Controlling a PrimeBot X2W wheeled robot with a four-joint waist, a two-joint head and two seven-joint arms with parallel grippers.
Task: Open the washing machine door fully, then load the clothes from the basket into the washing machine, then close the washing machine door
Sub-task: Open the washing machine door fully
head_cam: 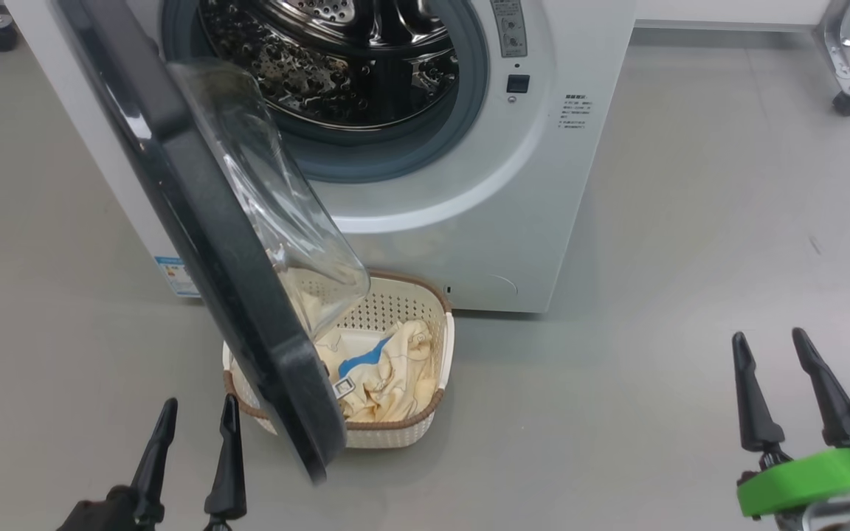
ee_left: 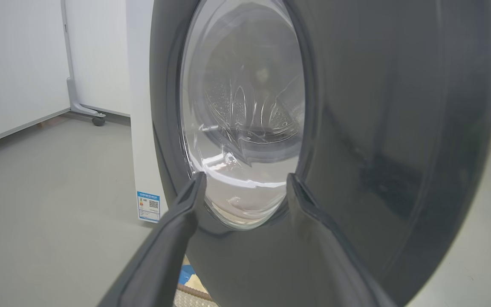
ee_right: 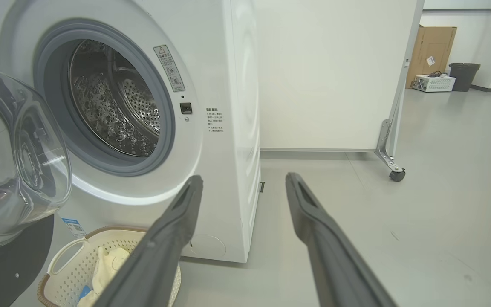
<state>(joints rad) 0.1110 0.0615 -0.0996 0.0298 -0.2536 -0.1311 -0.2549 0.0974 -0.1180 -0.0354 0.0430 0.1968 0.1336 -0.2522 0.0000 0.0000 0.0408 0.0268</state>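
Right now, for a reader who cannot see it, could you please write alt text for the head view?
A white washing machine stands with its black-rimmed door open, steel drum showing. On the floor before it a cream basket holds cream-yellow clothes, partly hidden behind the door. The left gripper and right gripper sit low, fingers open, holding nothing.

Grey floor [head_cam: 690,295], white washing machine [head_cam: 543,184] standing on it, basket [head_cam: 388,436] just beside

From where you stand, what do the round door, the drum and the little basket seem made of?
The large round washing machine door: glossy black rim, probably plastic by its sheen; clear bulging centre, likely glass. The perforated drum: polished steel, mirror-like reflections. The small cream-white perforated basket: matte plastic, brown braid-look rim.
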